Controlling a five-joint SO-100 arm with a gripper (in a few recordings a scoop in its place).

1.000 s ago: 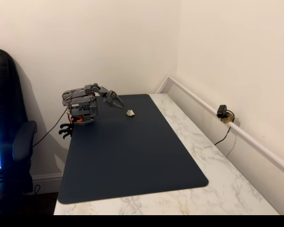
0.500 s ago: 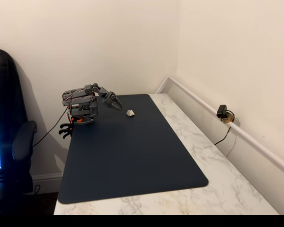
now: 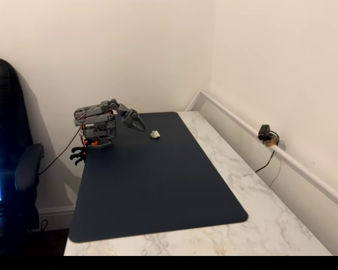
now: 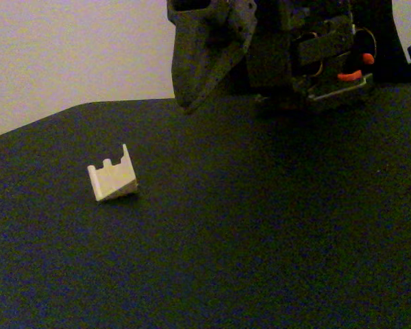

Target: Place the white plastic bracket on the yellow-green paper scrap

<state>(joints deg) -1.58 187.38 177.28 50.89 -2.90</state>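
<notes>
The white plastic bracket (image 3: 155,134) (image 4: 112,178) lies alone on the dark mat, near its far edge, a small off-white piece with notched prongs pointing up. My grey gripper (image 3: 142,127) (image 4: 189,106) hovers a short way to its left in a fixed view, drawn back toward the arm's base. Its fingers form one closed point with nothing between them, and it does not touch the bracket. The yellow-green paper scrap is hidden or out of view.
The dark blue mat (image 3: 158,185) covers most of the marble table (image 3: 253,191). The arm's base (image 3: 97,132) is clamped at the mat's far left corner. A small black camera (image 3: 264,133) sits by the right wall rail, and an office chair (image 3: 14,169) stands left of the table.
The gripper has drawn back a little to the left, away from the bracket. The bracket has not moved.
</notes>
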